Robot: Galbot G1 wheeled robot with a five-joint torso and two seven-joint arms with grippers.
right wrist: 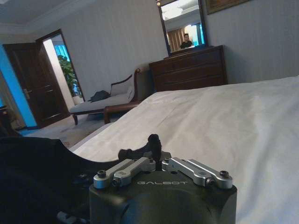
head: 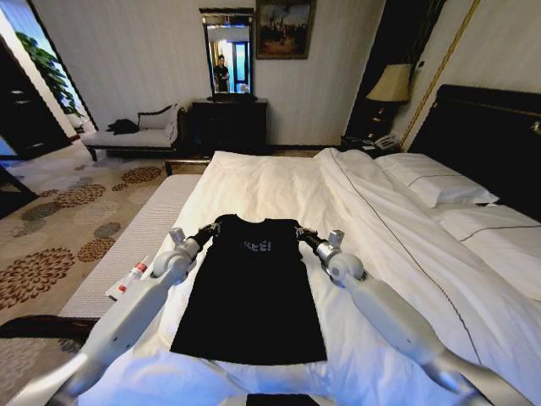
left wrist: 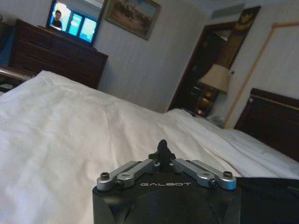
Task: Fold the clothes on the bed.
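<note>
Clothes [head: 250,296] partly lifted off bed [head: 279,182].

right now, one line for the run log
stage: fold | t-shirt hem on bed, shoulders lifted | left gripper at left shoulder, jaws shut | right gripper at right shoulder, jaws shut | no fold made yet

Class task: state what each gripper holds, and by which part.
Left gripper and right gripper each pinch the black T-shirt at a shoulder.

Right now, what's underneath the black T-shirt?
The black T-shirt's hem end rests on the bed's white duvet, which shows all around it. Anything directly beneath the shirt is covered. The left gripper and right gripper sit at its shoulders.
</note>
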